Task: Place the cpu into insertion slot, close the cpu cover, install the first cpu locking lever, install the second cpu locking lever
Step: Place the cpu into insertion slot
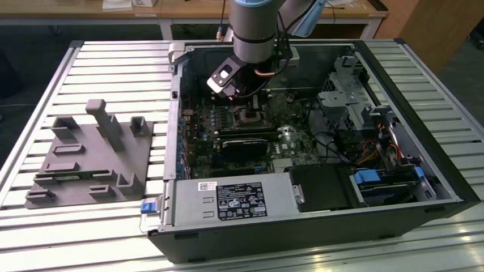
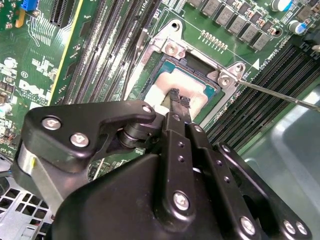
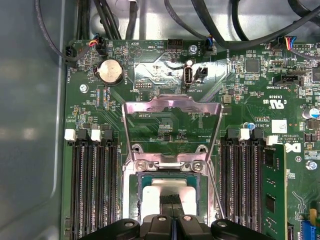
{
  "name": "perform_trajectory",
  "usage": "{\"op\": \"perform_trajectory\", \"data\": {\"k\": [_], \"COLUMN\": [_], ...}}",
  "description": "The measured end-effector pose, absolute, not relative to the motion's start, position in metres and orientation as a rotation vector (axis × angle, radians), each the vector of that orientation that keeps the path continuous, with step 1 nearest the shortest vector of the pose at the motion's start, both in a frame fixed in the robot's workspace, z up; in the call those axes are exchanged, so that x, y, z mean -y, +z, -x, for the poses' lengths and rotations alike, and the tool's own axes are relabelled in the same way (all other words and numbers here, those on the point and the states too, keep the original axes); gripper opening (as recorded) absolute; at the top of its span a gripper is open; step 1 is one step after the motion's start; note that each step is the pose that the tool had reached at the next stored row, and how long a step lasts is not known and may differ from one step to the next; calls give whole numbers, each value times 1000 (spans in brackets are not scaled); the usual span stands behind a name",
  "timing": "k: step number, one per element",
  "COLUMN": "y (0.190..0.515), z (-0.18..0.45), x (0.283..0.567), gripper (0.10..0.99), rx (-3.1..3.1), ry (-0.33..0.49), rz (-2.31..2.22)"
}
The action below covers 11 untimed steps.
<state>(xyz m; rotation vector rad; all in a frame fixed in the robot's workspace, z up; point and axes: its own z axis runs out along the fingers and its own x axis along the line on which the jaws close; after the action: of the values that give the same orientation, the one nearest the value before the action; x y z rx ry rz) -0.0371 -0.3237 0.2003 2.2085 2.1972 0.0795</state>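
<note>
The cpu [image 2: 162,90] [image 3: 150,196], with its flat silver top, lies in the insertion slot [image 2: 197,62] [image 3: 139,181] on the green motherboard. The cpu cover [image 3: 172,106], a shiny metal frame, is flipped open away from the slot, and the board shows through its window. My gripper [image 2: 179,98] [image 3: 172,200] is shut, its two thin fingertips together over the middle of the cpu's top; I cannot tell whether they touch it. A thin locking lever [image 2: 280,95] sticks out loose beside the slot. In the exterior view my gripper [image 1: 250,106] hangs just above the slot [image 1: 248,118] inside the computer case.
Rows of black memory slots [image 3: 92,190] [image 3: 245,185] flank the socket on both sides. Cables [image 3: 200,20] run along the case wall. A black card [image 1: 246,146], a power supply [image 1: 242,199] and drive cages [image 1: 348,96] crowd the case. A grey fixture block [image 1: 90,158] sits outside on the exterior view's left.
</note>
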Motion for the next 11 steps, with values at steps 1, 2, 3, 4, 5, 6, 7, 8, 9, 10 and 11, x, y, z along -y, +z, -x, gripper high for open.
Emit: {"op": "perform_trajectory", "data": {"k": [1, 2, 3, 4, 5, 6, 7, 8, 9, 10, 11], "y": [201, 203, 205, 207, 208, 211, 213, 215, 218, 220, 223], "z": [37, 37, 37, 37, 37, 37, 37, 37, 37, 37, 37], "x": [324, 324, 324, 324, 324, 324, 324, 324, 324, 324, 324], "gripper": [106, 106, 106, 106, 106, 106, 106, 106, 106, 106, 106], "rx": [-2197, -2197, -2197, -2197, -2197, -2197, -2197, -2197, -2197, -2197, -2197], "ry": [79, 79, 79, 79, 79, 79, 79, 79, 79, 80, 80], "rz": [-2208, -2208, -2208, -2208, -2208, -2208, -2208, -2208, -2208, -2208, -2208]}}
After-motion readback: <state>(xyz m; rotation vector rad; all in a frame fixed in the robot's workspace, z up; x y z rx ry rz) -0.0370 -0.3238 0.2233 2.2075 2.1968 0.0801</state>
